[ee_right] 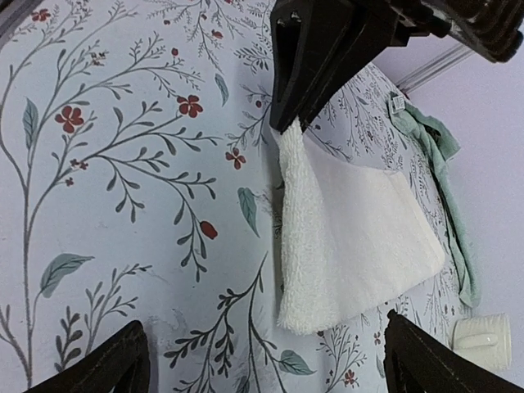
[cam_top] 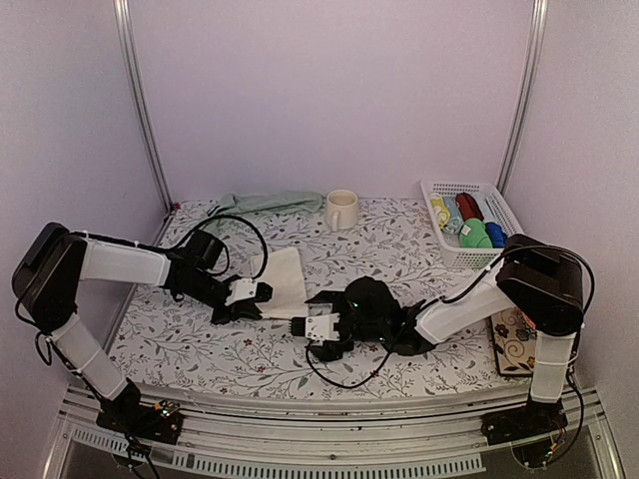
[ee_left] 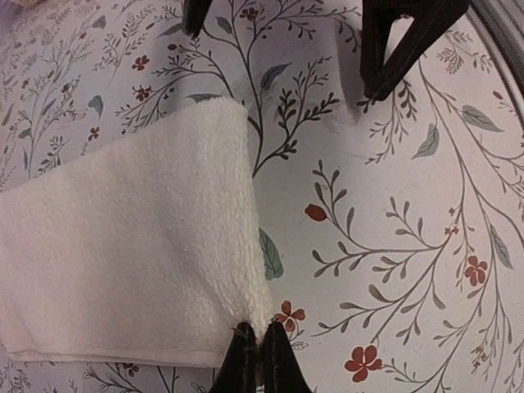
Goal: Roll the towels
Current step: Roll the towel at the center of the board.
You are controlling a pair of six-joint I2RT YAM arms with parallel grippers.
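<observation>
Cloth printed with leafy sprigs and red flowers is covering the table [cam_top: 399,249], and both arms are reaching in towards its middle. The cream towel [cam_top: 287,279] is lying flat and folded on this cloth, left of centre and between the two grippers. The sage green towel [cam_top: 265,203] is lying bunched along the far edge, well apart from the cream one and just left of a cream mug [cam_top: 340,210]. A white basket [cam_top: 464,257] is sitting at the far right, holding rolled cloths in yellow, red, green and blue.

The left gripper [ee_left: 259,348] is pinching a corner of the cream towel on its left near side, its jaws pressed tight together on the terry. The right gripper [cam_top: 312,324] is hovering low at the towel's near edge, its jaws spread wide and holding nothing. From the right wrist, the towel's near corner is showing just ahead of the gap between them.
</observation>
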